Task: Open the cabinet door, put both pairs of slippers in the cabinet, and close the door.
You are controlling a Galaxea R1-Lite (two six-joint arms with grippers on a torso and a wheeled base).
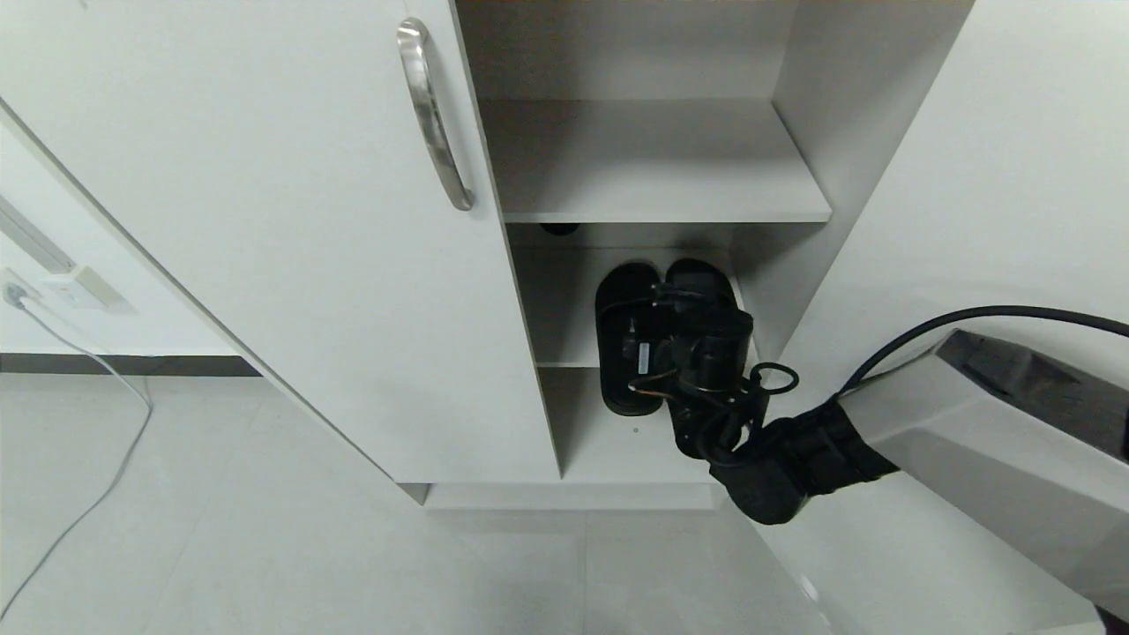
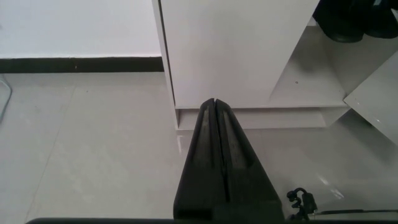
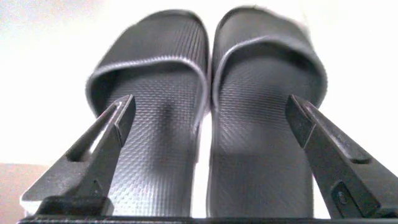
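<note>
Right gripper, jaws spread wide, straddles the black slippers lying side by side on a low shelf of the cabinet. They look light and rubbery, probably best pinched across both straps. Left gripper hangs clenched.

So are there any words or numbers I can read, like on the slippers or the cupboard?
Nothing here can be read.
The small white label by the right gripper: too small to read.
The slippers: no print visible, just a bumpy pattern.
The cabinet door: plain, no print.
</note>
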